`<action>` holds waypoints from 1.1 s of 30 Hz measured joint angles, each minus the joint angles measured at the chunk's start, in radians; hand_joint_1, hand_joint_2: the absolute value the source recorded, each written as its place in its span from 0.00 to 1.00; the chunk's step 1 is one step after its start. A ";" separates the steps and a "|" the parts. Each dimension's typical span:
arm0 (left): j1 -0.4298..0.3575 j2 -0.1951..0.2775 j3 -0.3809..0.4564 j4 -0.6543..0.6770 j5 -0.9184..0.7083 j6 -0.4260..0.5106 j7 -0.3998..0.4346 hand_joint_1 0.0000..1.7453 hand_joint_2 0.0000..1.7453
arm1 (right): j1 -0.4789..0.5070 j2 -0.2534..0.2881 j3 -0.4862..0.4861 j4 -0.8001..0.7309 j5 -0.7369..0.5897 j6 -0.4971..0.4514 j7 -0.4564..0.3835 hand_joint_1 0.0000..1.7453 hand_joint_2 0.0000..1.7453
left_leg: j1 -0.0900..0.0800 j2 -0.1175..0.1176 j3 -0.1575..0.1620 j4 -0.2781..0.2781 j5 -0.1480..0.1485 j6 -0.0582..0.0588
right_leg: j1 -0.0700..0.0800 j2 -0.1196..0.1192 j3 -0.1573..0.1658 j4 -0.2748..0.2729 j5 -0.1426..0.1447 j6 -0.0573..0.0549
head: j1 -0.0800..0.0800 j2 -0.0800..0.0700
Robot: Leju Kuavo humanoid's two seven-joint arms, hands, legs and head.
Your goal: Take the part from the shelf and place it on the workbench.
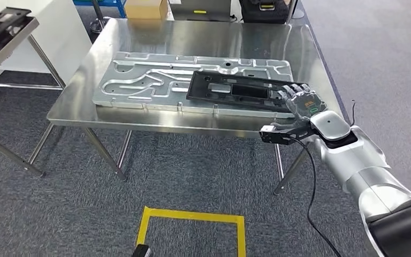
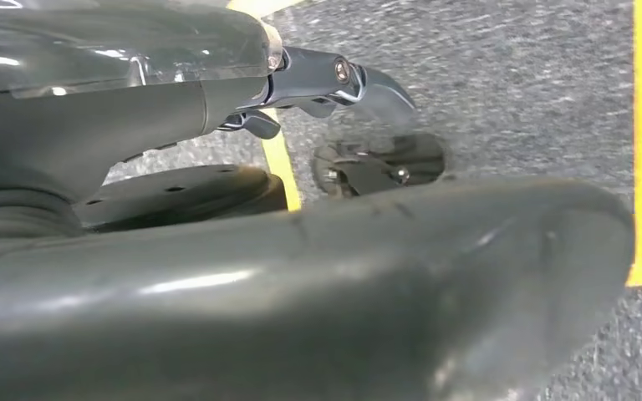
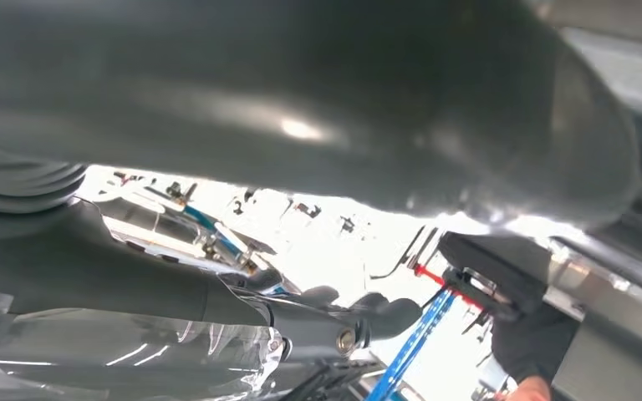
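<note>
The black flat part (image 1: 235,88) lies on a large machined aluminium plate (image 1: 139,80) on the steel workbench (image 1: 192,37). My right hand (image 1: 298,101) is at the part's right end, at the bench's right front corner, fingers stretched over the part's edge. In the right wrist view the right hand (image 3: 301,109) has its thumb and dark fingers (image 3: 326,326) well apart, with bright background between them and nothing clamped. My left hand (image 2: 301,276) hangs over the carpet, thumb and fingers (image 2: 326,79) apart and holding nothing.
A shelf (image 1: 8,40) with black parts stands at the far left. A cardboard box (image 1: 145,8) sits behind the bench. A yellow tape square (image 1: 192,219) marks the grey carpet in front. A person's hand (image 3: 528,389) shows at the edge of the right wrist view.
</note>
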 joint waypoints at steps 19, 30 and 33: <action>-0.019 -0.003 -0.008 0.000 -0.033 -0.002 0.021 0.00 0.00 | 0.074 -0.089 0.000 0.002 -0.054 -0.009 -0.023 0.00 0.00 | 0.009 0.003 0.091 -0.131 0.071 0.045 | -0.023 0.008 -0.190 0.328 -0.088 0.076 | 0.000 0.000; -0.027 -0.017 -0.028 0.000 -0.034 0.000 0.040 0.00 0.00 | 0.175 -0.109 -0.009 0.000 -0.078 -0.084 0.015 0.00 0.00 | 0.010 0.003 0.010 -0.039 0.017 -0.002 | -0.011 0.000 0.010 0.000 -0.011 0.016 | -0.001 0.000; -0.028 -0.016 -0.028 0.000 -0.033 0.004 0.042 0.00 0.00 | 0.206 -0.110 -0.014 0.002 -0.089 -0.092 0.020 0.00 0.00 | 0.014 0.003 -0.012 0.136 -0.071 -0.011 | -0.010 -0.001 -0.039 0.003 0.026 0.015 | -0.001 0.000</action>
